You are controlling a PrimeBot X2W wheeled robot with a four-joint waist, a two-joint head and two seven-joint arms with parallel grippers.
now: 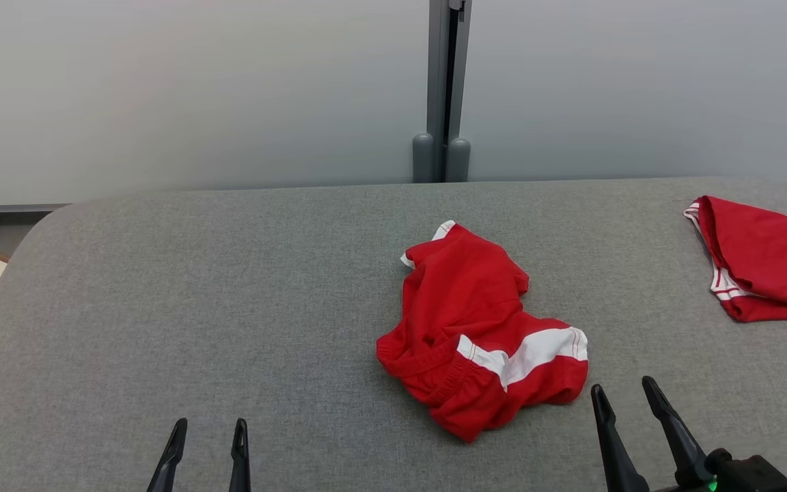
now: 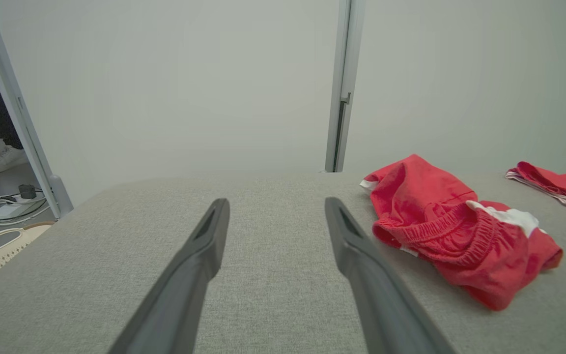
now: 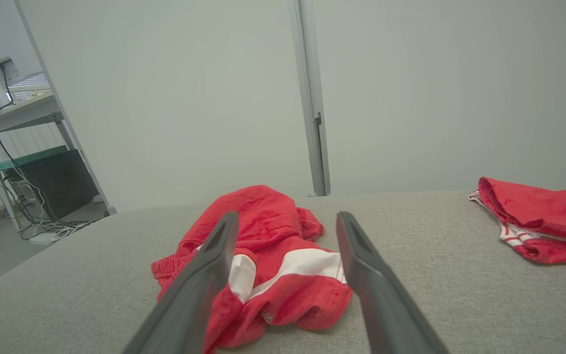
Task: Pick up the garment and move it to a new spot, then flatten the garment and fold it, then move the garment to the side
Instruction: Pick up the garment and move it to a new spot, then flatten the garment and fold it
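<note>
- Head view has the garment (image 1: 475,328) lying in a crumpled heap on the tabletop (image 1: 229,307). It is straight out from the grey post (image 1: 445,82) on the far wall, a touch to the post's right, and nearer to me than to the post.
- It is red with a white band. Its elastic waistband is bunched on the side away from the post, and no part of it is flat or folded.
- Neither tool touches it. My right tool (image 1: 622,384) is just off the heap's corner farthest from the post, on the post's right, with its fingers spread and empty. In the right wrist view the heap shows just ahead of those fingers.
- My left tool (image 1: 210,424) is well to the post's left and as far from the post as the right one. Its fingers are also spread and hold nothing.
- A second red garment (image 1: 769,260) lies far to the post's right, at the tabletop's edge, and looks loosely folded. I cannot tell whether it belongs to this job.
- As I read it, no step shows as done. Picking the heap up and carrying it to a new spot comes first, then flattening, folding and setting it aside, so all of that is left.
- The right tool looks better placed to begin.
</note>
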